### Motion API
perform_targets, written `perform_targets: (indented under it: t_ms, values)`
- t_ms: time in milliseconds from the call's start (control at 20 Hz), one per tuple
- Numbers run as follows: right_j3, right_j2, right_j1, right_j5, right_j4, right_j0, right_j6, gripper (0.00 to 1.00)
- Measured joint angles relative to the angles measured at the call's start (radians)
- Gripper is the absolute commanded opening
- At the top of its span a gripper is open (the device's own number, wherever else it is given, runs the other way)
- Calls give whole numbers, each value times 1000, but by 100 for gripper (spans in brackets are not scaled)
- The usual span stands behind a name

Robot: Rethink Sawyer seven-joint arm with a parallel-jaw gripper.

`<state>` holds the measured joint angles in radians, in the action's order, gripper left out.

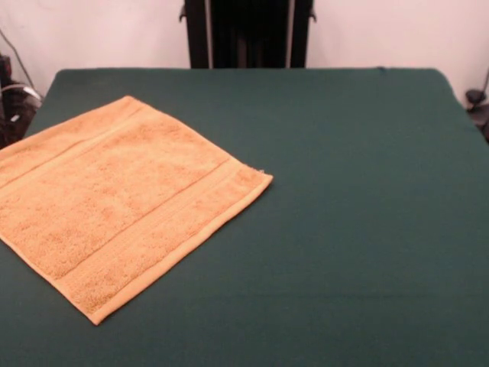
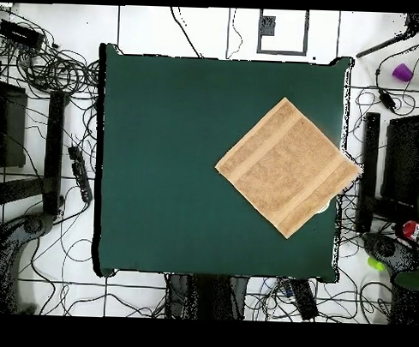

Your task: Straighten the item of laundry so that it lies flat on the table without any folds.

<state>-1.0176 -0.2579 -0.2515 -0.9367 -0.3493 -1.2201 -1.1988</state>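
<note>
The item of laundry (image 1: 122, 202) lies at the left of the front view, spread open on the table (image 1: 351, 214) and turned like a diamond, one corner pointing toward the middle of the frame and another toward the lower left. Its border bands run straight and parallel, and no fold or ridge shows on its surface, so by my judgement it already lies flat. A tiny pale speck at its right corner may be the label. Its left part runs off the frame's edge. Only the dark pedestal (image 1: 248, 34) shows at the top centre.

In the overhead view the towel (image 2: 288, 166) sits at centre-right, its rightmost corner reaching the table's (image 2: 162, 161) right edge and seemingly just past it. Cables (image 2: 45, 63) clutter the floor around.

The gripper appears in neither view, so its state is unknown; the arm seems drawn back.
</note>
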Motion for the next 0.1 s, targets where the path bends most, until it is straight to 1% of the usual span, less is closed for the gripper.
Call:
perform_targets:
  t_ms: [100]
  values:
    - [6, -3, 12, 0, -1, -1, 0, 0]
